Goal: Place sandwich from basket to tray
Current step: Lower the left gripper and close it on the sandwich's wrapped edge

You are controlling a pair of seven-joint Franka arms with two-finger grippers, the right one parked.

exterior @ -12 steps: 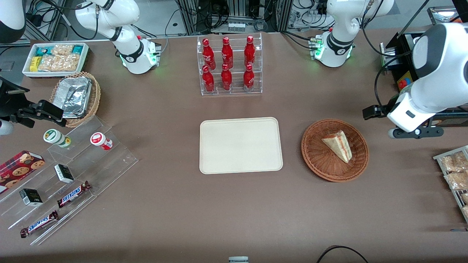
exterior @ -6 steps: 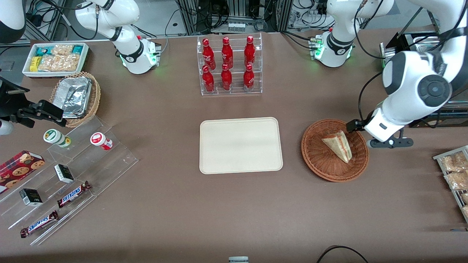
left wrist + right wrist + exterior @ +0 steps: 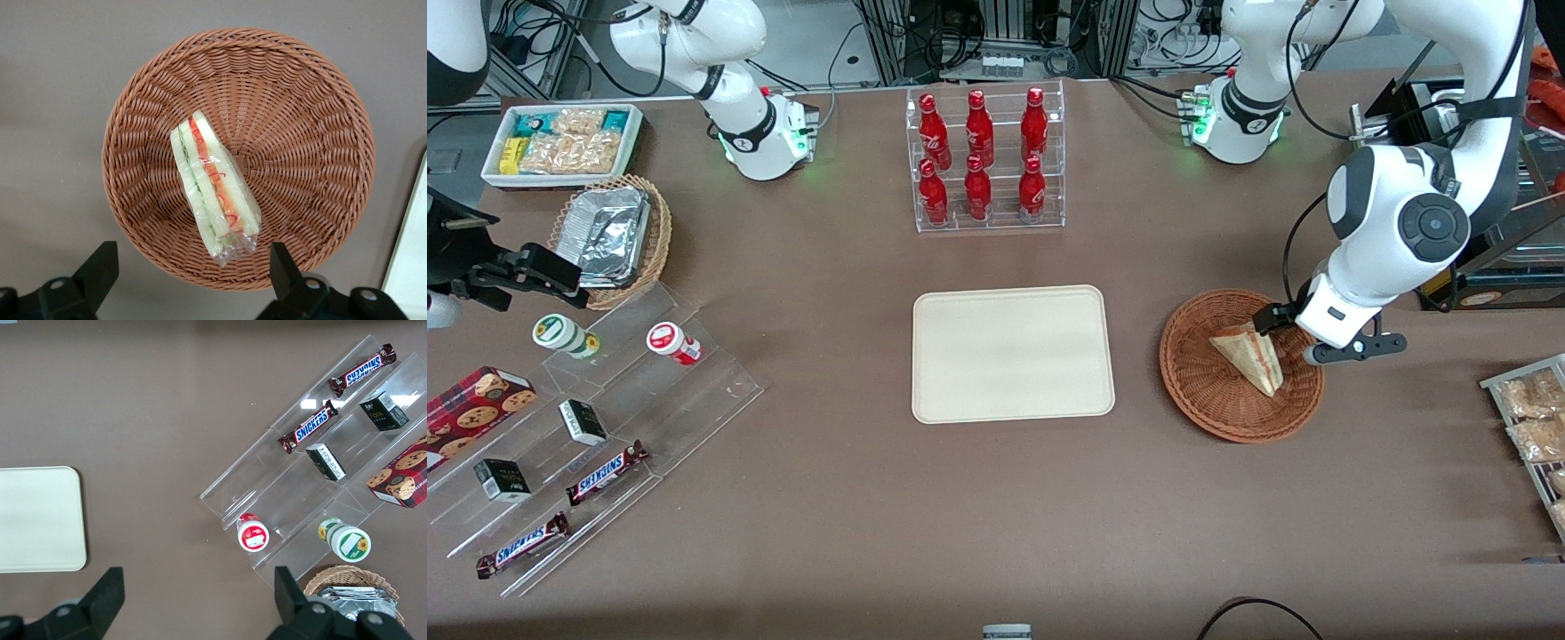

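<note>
The sandwich (image 3: 1249, 354), a clear-wrapped white wedge with red and green filling, lies in the round reddish-brown wicker basket (image 3: 1199, 378). My left gripper (image 3: 1303, 338) hovers open over the basket's rim toward the working arm's end, above the sandwich's wide end, not touching it. In the left wrist view the sandwich (image 3: 213, 187) rests on its side in the basket (image 3: 300, 147), and the gripper (image 3: 192, 248) stands open with both black fingers apart and nothing between them. The cream tray (image 3: 1012, 353) lies bare beside the basket, toward the parked arm's end.
A clear rack of red bottles (image 3: 985, 160) stands farther from the camera than the tray. A stepped acrylic shelf with snacks (image 3: 596, 418), a tan basket of foil trays (image 3: 609, 236) and a white bin (image 3: 560, 142) sit toward the parked arm's end. Snack packets (image 3: 1529, 427) lie near the working arm's end.
The left arm has lowered its gripper over the basket's rim. Sandwich, basket and tray have not moved.
</note>
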